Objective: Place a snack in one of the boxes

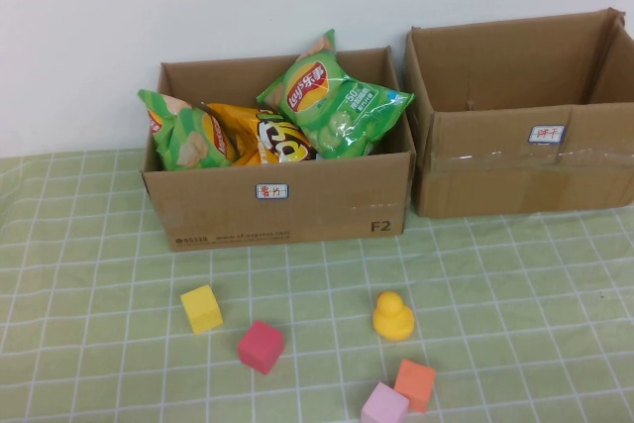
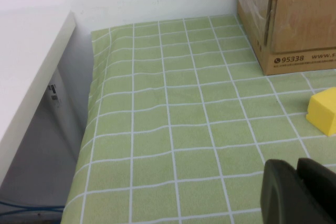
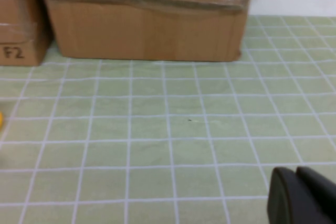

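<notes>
Green Lay's chip bag (image 1: 332, 101) sits inside the left cardboard box (image 1: 277, 200) at twelve o'clock; left gripper (image 2: 299, 192) and right gripper (image 3: 299, 195) parked low, shut, empty (seemingly finished, nothing left to grab).

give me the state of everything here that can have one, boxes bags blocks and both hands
left box: open top, holds three snack bags
right box: open top, nothing visible inside
green chip bag: sealed, leaning on the box rim
orange snack bag: inside, partly buried
small green bag: inside, upright
yellow block: resting on the cloth
left hand: shut, empty, low above the cloth
right hand: shut, empty, low above the cloth
</notes>
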